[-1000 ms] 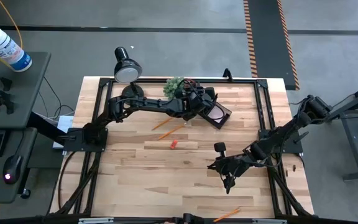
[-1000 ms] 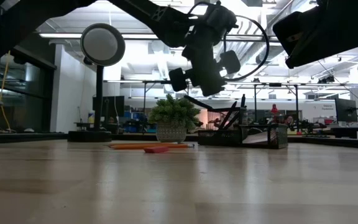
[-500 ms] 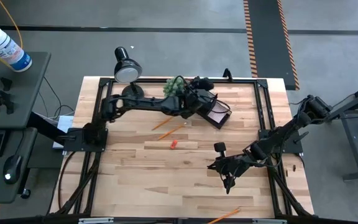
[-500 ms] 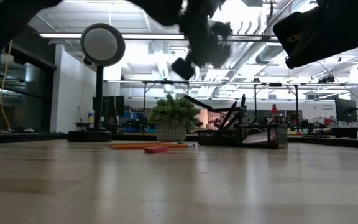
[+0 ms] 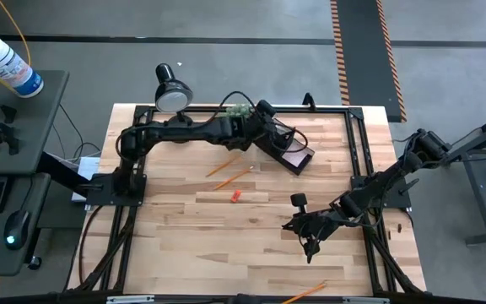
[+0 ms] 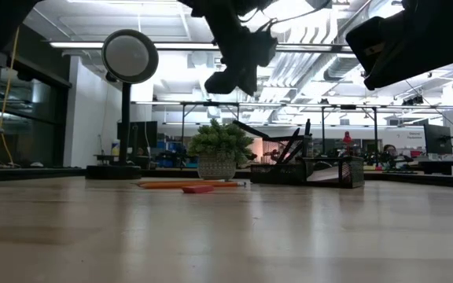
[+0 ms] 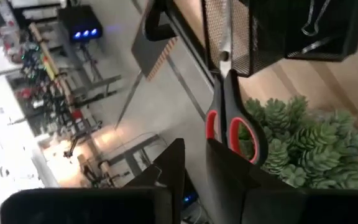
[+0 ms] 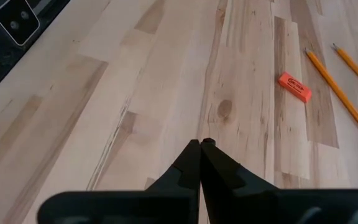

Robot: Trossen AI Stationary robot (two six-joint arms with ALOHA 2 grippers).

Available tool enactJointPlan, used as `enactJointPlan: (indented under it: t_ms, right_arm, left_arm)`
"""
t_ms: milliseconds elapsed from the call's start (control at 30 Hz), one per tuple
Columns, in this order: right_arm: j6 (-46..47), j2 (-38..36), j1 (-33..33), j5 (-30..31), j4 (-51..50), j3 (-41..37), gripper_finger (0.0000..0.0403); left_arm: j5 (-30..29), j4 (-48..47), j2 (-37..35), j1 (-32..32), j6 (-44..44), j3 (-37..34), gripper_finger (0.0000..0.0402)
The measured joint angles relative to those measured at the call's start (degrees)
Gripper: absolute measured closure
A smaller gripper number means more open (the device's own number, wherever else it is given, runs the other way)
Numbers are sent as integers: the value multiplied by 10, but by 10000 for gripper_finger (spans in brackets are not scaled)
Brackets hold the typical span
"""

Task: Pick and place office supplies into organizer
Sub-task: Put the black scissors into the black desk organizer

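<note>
1. Plainly shows the organizer (image 7: pixel 272 31) as black wire mesh, standing toward the far side of the tabletop (image 5: pixel 251 236).
2. Finds the scissors (image 7: pixel 232 124) in the organizer, blades down inside the mesh cup, black-and-red handles sticking out above its rim.
3. Finds black clips (image 7: pixel 316 25) in the organizer too, in a section beside the cup.
4. Puts the left fingers (image 7: pixel 173 168) in the air just off the organizer, on the handle side of the scissors and above the green plant (image 5: pixel 236 111). Slightly parted, with open space between them and nothing gripped. Close to the scissor handles, yet no grasp on them to be seen.
5. Places the plant just beside the organizer, on its left in the high view.
6. Leaves two orange pencils (image 5: pixel 229 173) flat on the tabletop near the organizer, on its near-left side, lying close together at a slant.
7. Leaves an orange eraser (image 8: pixel 294 87) on the tabletop just past the pencils, farther from the organizer. Carries dark print, too small to read.
8. Puts the right fingers (image 8: pixel 191 165) well apart from the organizer, toward the near right of the tabletop, low over bare wood. Clenched tight together, empty.
9. Adds a black desk lamp (image 5: pixel 173 93) at the far edge, beyond the plant from the organizer.
</note>
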Motion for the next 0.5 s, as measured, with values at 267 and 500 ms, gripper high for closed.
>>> enactJointPlan:
  t_ms: [267, 500]
  right_arm:
    - [0, 0, 0, 0, 0, 0, 402]
    - [0, 0, 0, 6, 1, 0, 402]
  left_arm:
    - [77, -3, 0, 16, 23, 0, 276]
    - [34, 23, 21, 21, 30, 1, 205]
